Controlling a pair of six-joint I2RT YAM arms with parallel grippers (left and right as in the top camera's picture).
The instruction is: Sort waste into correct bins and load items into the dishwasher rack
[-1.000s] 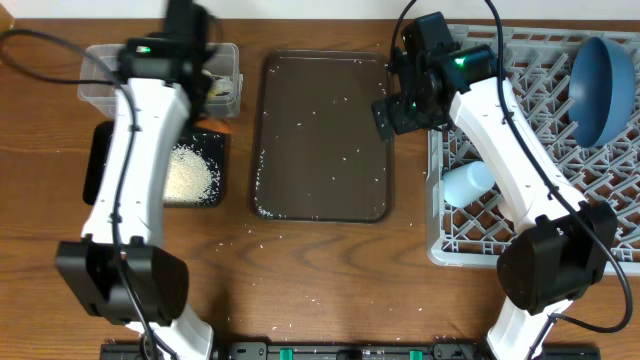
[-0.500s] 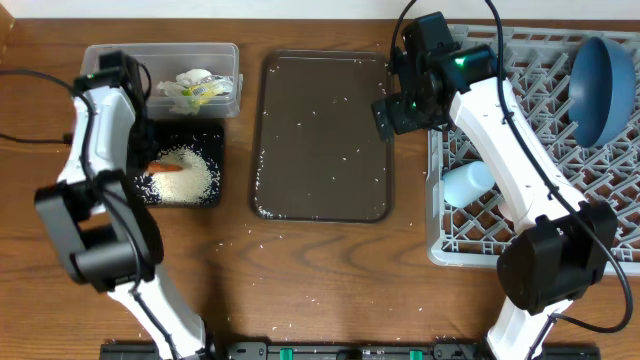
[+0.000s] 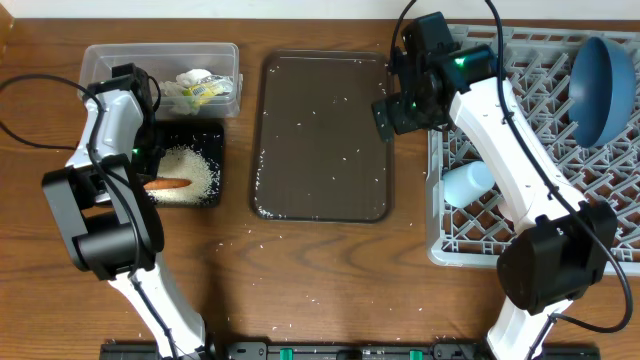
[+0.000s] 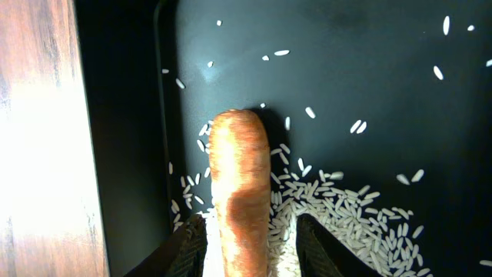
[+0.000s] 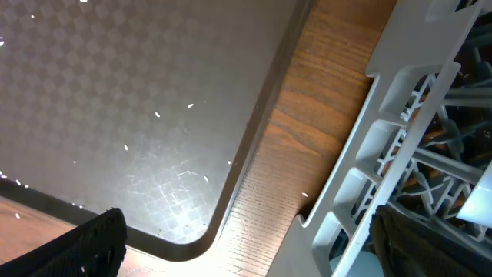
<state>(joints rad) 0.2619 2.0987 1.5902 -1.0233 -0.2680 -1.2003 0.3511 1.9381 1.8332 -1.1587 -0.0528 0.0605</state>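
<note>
Left wrist alone shows left hand (image 4: 252, 225) spread astride carrot (image 4: 238, 165) in black tray (image 4: 369, 77); right hand (image 5: 246, 231) spread.

We are missing the near end of the carrot (image 4: 238, 177) below the left wrist view, the left arm (image 3: 110, 120) covering part of the black tray (image 3: 207, 138), the dishwasher rack (image 3: 610, 200) running off the overhead's right edge.

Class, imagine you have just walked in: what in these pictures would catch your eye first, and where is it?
The orange carrot stands out most. It sits between the jaws of the left gripper, over a heap of white rice in the black tray. At far right, a dark blue dish stands in the grey rack.
</note>
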